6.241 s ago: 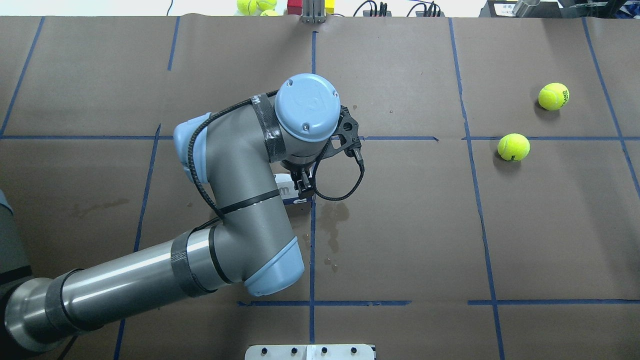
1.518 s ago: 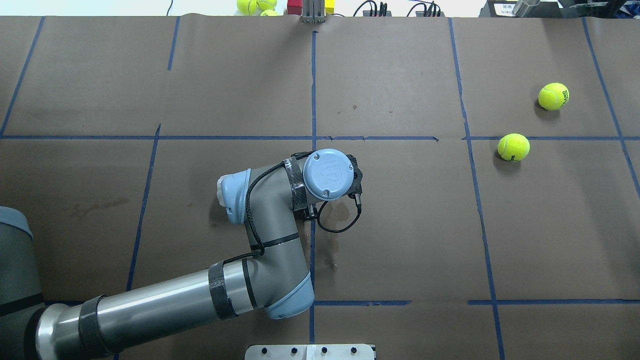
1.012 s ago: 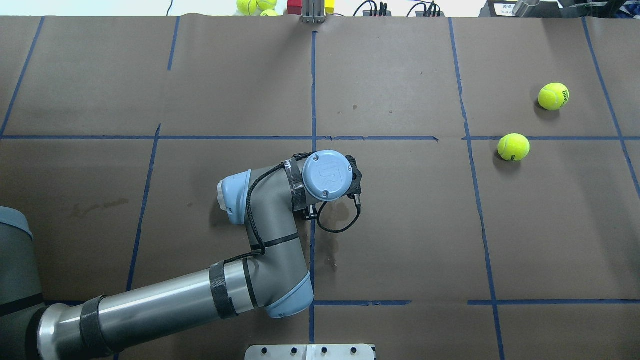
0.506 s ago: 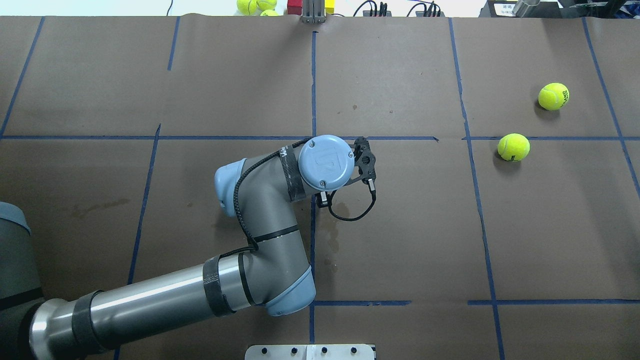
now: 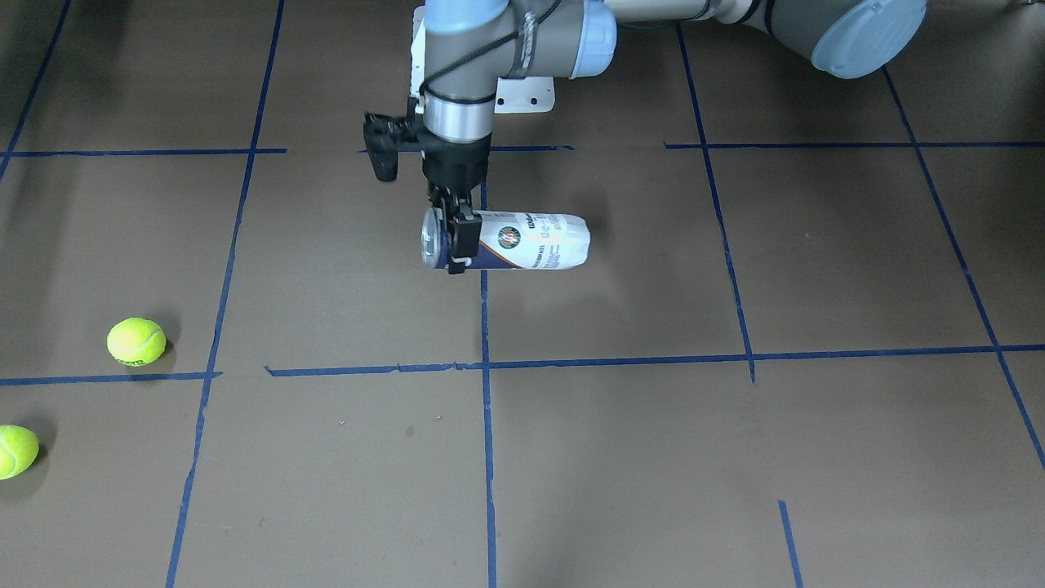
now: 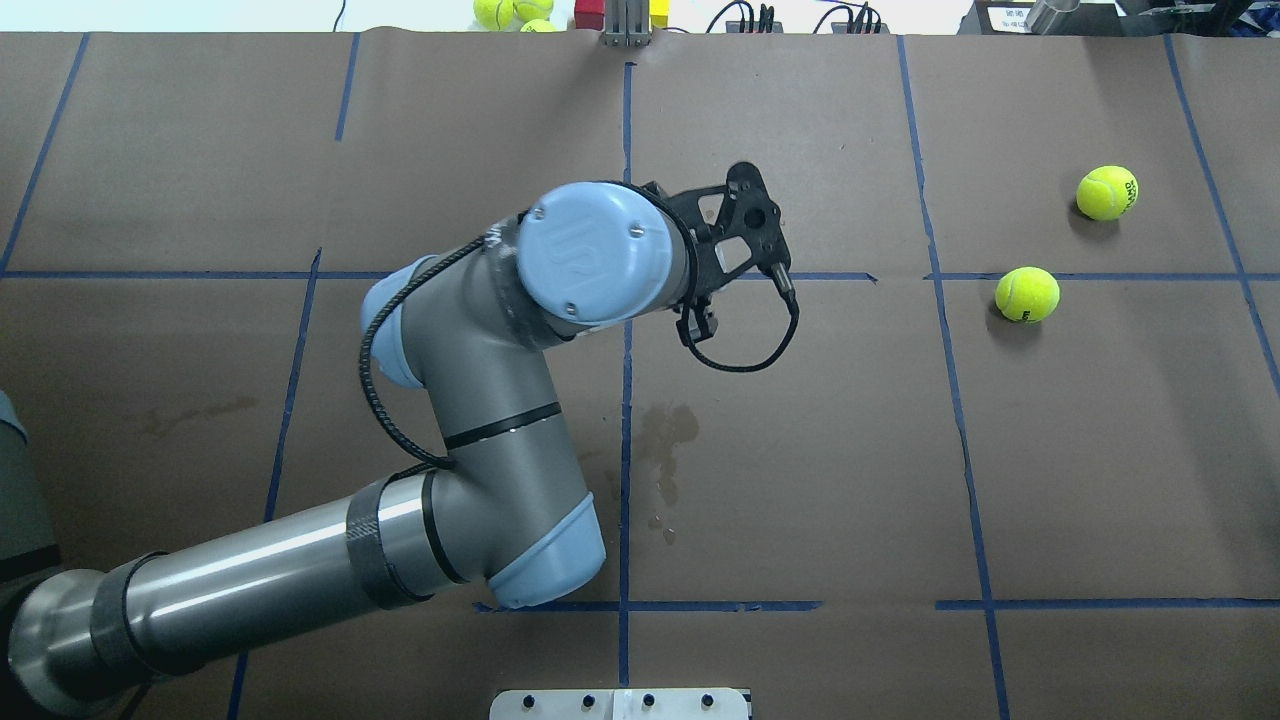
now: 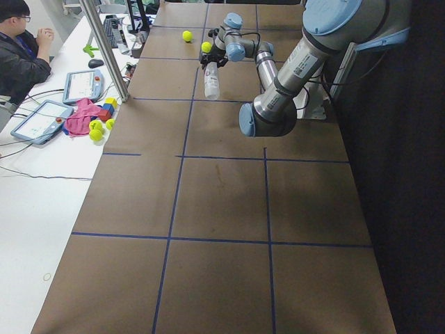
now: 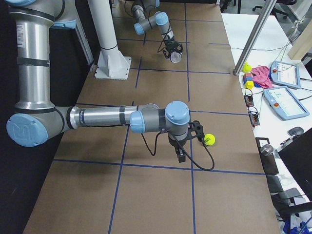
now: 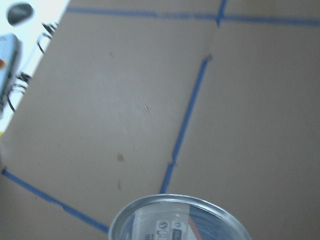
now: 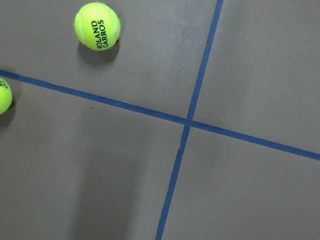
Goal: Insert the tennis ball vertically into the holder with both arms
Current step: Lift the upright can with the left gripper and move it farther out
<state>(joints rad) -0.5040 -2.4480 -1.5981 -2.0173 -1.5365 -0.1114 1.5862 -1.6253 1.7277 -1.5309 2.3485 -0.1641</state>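
Exterior front-facing: brown bench, blue-taped. Left arm drops in from 12 o'clock. Holder level, pointing 3 o'clock, left fingers clamped across its 9 o'clock end. Near tennis ball at 8 o'clock, far tennis ball beyond. Right fingers: spread can't tell.

Two arms, one holder, two tennis balls on table.

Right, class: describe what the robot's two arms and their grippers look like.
Both the left arm and right arm are silver-grey tubes with light-blue joint caps. Black bands and a black cable wrap the left arm; its gripper is black.
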